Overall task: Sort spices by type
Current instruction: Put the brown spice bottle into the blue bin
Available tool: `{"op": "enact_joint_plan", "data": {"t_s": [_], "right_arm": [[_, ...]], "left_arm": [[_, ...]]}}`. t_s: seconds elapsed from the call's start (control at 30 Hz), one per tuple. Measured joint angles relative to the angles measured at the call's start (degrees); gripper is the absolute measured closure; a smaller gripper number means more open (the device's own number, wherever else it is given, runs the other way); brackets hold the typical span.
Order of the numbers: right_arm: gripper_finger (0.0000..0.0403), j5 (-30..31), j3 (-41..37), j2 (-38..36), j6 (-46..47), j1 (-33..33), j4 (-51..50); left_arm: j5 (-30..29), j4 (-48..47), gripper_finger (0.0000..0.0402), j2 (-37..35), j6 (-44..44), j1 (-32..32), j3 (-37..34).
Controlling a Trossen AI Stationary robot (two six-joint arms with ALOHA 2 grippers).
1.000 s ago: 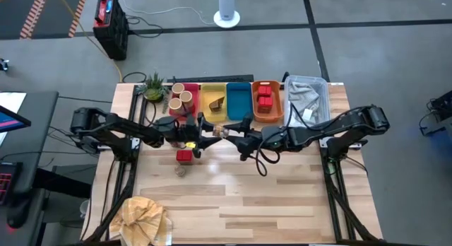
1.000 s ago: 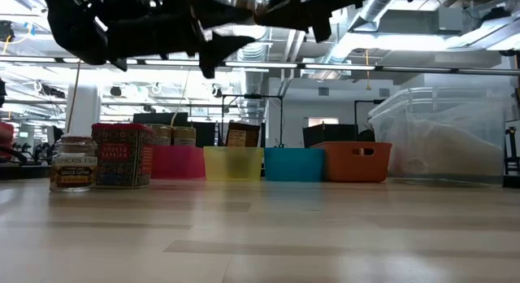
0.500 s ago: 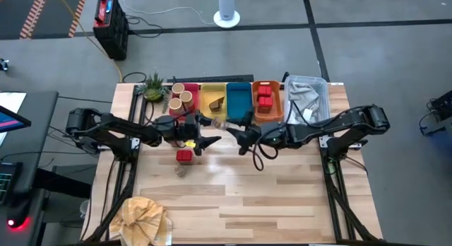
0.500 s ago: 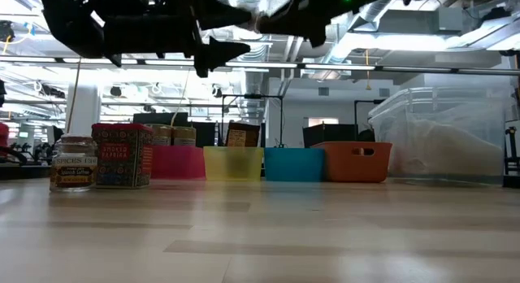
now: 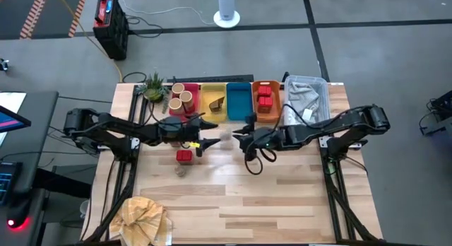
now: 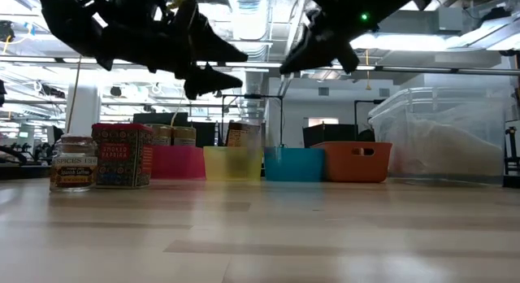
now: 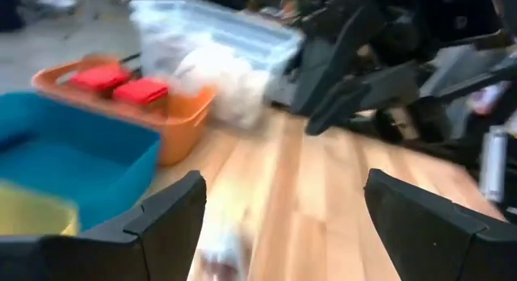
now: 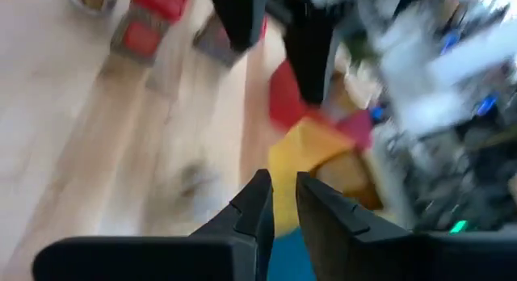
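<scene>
A small pale spice jar (image 5: 226,136) shows only as a blur between my two grippers, in front of the yellow bin (image 6: 233,163) in the low view; neither gripper touches it. My left gripper (image 5: 210,133) is open and points toward the table's right edge. My right gripper (image 5: 236,138) faces it, partly open and empty. A red spice tin (image 6: 122,155) and a small round jar (image 6: 73,163) stand on the table near my left arm. Red packs (image 5: 265,97) lie in the orange bin (image 5: 275,112), tan cylinders (image 5: 181,96) in the red bin, and a brown wedge (image 5: 217,102) in the yellow one.
The blue bin (image 5: 238,104) sits between the yellow and orange ones along the far edge. A clear plastic box (image 5: 307,97) stands at the far right and a small plant (image 5: 153,87) at the far left. A crumpled yellow checked cloth lies at the near left corner.
My left gripper has opened and both grippers have sunk and tipped downward, drawing a little apart. The small jar that hung between their tips has come loose and now blurs lower down, toward the table.
</scene>
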Motion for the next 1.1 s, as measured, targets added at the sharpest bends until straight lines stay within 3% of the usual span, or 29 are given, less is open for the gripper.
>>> {"op": "enact_joint_plan", "data": {"t_s": [0.13,0.2,0.3,0.43,0.57,0.67,0.8,0.9,1.1], "right_arm": [[0.0318,-2.7,0.0,0.0,12.7,-2.2,-9.7],[0.0320,-7.2,0.0,0.1,17.9,-3.6,-12.3],[0.0312,-17.2,-2.0,0.2,21.3,-4.8,-8.1],[0.0267,-21.2,-5.5,0.2,21.9,-3.0,-1.0],[0.0186,-21.1,-7.3,1.5,23.8,-0.6,6.6],[0.0126,-20.6,-7.3,3.1,25.0,1.0,6.9],[0.0079,-20.6,-6.9,5.1,25.5,1.4,6.7],[0.0069,-20.4,-6.9,5.9,27.2,0.8,6.9],[0.0077,-20.2,-6.9,5.7,27.9,0.9,7.0]], "left_arm": [[-5.6,-6.7,0.0082,0.1,-2.6,0.1,0.0],[-6.8,-8.4,0.0082,0.1,-3.4,0.0,0.0],[-6.6,-9.9,0.0082,0.1,-4.2,-0.6,0.0],[-5.3,-11.1,0.0082,0.1,-3.9,-4.4,0.0],[-6.9,-15.2,0.0082,0.1,-4.0,-8.8,0.6],[-7.0,-24.7,0.0082,0.7,-2.4,-12.9,3.9],[-10.7,-37.8,0.0082,3.1,8.2,-18.0,10.9],[-12.4,-51.9,0.0082,4.9,15.2,-19.6,17.9],[-10.0,-74.1,0.0082,12.3,23.2,-19.5,29.7]]}}
